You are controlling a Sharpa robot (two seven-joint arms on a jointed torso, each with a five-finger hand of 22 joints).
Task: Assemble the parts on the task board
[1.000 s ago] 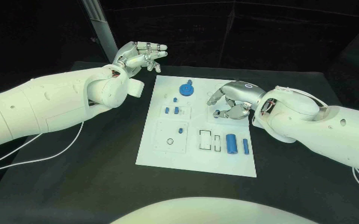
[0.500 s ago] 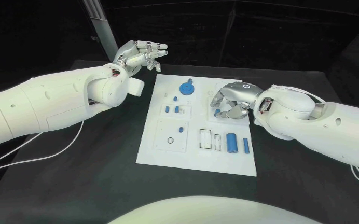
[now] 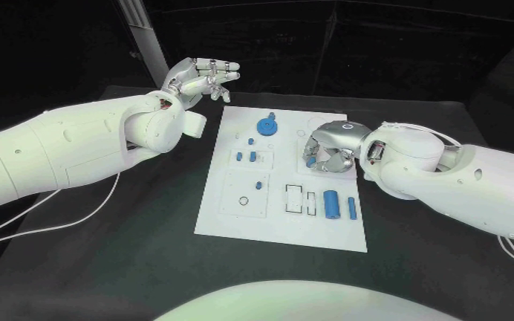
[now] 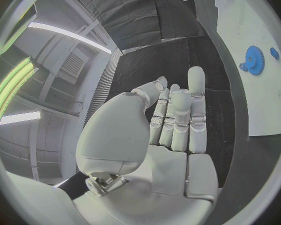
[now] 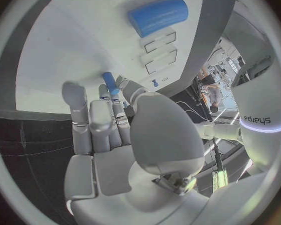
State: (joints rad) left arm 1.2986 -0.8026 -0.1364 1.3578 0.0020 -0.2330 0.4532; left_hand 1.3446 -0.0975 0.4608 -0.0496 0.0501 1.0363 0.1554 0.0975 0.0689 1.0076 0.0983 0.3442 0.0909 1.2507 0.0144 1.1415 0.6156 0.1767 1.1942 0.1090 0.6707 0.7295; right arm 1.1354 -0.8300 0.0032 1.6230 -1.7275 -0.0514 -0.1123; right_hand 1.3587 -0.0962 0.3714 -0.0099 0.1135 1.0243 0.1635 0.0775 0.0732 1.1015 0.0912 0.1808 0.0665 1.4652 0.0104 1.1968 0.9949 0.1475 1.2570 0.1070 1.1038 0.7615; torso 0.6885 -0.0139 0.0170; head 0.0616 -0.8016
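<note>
The white task board (image 3: 230,213) lies mid-table. My right hand (image 3: 330,147) hovers low over its right middle, fingers curled down around a small blue peg (image 3: 312,161). In the right wrist view that peg (image 5: 109,82) sits pinched between fingertips (image 5: 104,92) and thumb, against the board (image 5: 65,45). A large blue cylinder (image 5: 158,16) lies further along the board. My left hand (image 3: 199,77) is raised off the board's far left corner, fingers apart and holding nothing; its palm (image 4: 172,130) faces the board and a blue gear (image 4: 255,61).
On the board lie a blue gear (image 3: 268,125), several small blue pegs (image 3: 252,157), a thick cylinder (image 3: 331,203) and a thin one (image 3: 351,209) beside rectangular slots (image 3: 295,198). A grey post (image 3: 134,16) stands behind the left hand. Black table surrounds the board.
My right hand has shifted slightly left over the board, turned downward and closed its fingers in around the small blue peg. The left hand has stayed still.
</note>
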